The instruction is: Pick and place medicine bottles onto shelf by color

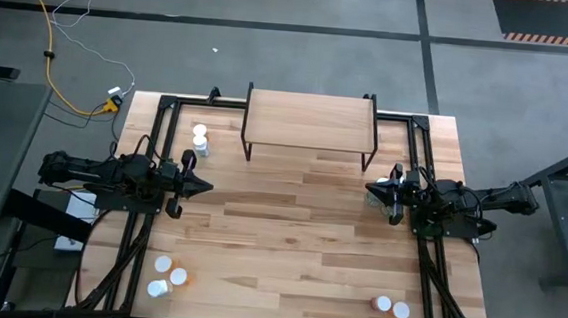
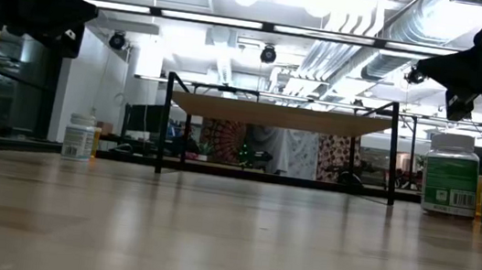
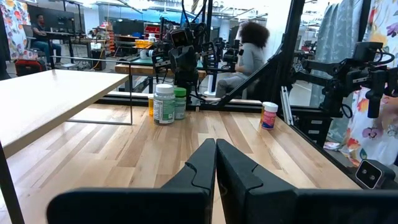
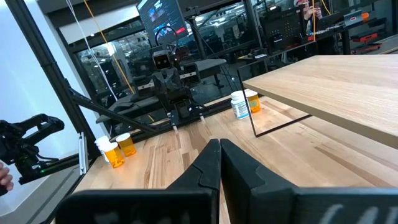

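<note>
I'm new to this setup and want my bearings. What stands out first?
The bare wooden shelf stands at the table's far edge, nothing on it. Both arms wait at mid-table, left gripper and right gripper facing each other, jaws shut. Pill bottles sit in small clusters near the corners.

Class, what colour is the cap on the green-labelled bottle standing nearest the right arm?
White; the bottle shows best in the low view.
</note>
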